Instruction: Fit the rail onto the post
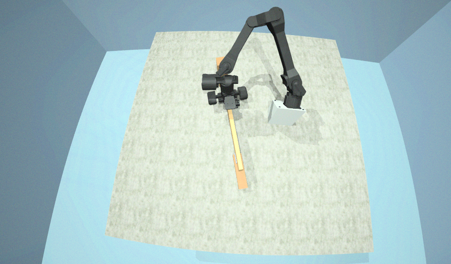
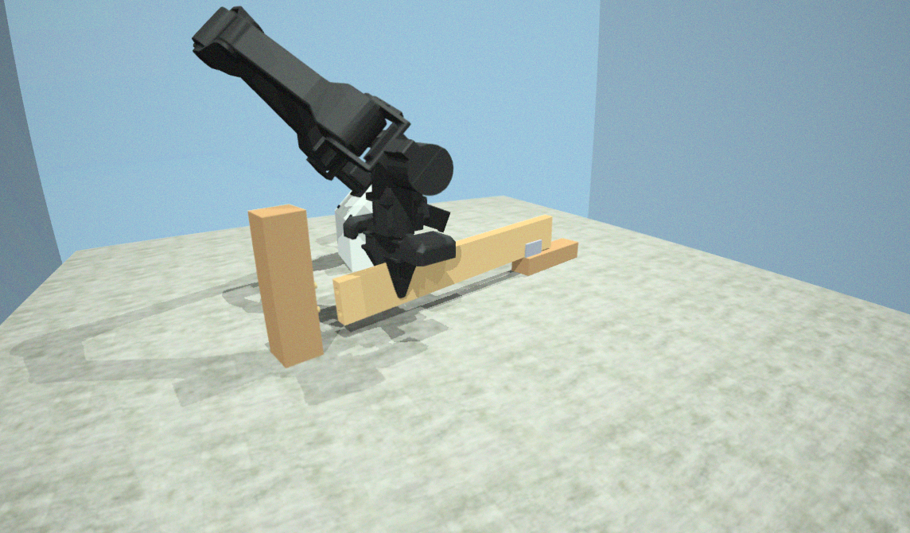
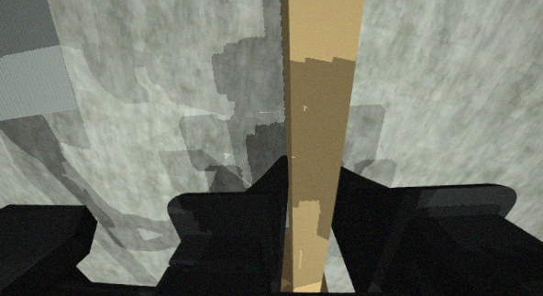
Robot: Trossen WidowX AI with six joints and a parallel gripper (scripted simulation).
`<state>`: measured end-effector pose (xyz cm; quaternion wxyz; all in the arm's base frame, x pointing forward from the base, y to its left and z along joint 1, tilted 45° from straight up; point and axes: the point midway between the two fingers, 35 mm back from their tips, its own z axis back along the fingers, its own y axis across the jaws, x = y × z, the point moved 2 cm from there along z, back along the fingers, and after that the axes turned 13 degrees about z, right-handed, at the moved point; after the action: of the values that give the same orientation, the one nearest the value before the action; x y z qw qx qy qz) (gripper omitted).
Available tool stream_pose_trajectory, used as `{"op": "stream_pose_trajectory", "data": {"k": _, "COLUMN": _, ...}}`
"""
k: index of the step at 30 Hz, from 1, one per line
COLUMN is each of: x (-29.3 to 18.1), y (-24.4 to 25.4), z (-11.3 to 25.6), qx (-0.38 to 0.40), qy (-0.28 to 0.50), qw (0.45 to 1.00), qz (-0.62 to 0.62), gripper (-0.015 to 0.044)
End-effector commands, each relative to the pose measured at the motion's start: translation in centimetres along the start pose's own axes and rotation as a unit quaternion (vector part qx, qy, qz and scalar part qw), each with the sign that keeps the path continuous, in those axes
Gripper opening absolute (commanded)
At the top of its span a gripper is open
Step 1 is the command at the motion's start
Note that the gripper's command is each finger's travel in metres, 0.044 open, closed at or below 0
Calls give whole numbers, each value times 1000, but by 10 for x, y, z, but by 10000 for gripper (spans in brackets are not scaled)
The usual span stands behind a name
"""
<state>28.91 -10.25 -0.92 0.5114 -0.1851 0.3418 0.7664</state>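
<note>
The pale rail runs from the footboard block toward the post. Its far end sits behind the grey bracket plate on the block. Its near end is slightly above the table, with a gap to the post. Two short pegs stick out of the post toward the rail's end holes. My gripper is shut on the rail close to its near end, one finger on each side. In the exterior view the far finger is mostly hidden behind the rail.
The white arm base stands to one side of the rail, and it shows at the wrist view's left edge. The dark forearm reaches over the post side to the gripper.
</note>
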Motion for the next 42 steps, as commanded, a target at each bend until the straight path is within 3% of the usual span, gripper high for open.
{"op": "stream_pose_trajectory", "data": {"k": 1, "x": 1, "y": -3, "z": 5, "qx": -6, "qy": -3, "qw": 1000, "qz": 0, "gripper": 0}}
{"op": "stream_pose_trajectory", "data": {"k": 42, "x": 1, "y": -3, "z": 12, "qx": -7, "qy": -3, "qw": 1000, "qz": 0, "gripper": 0}}
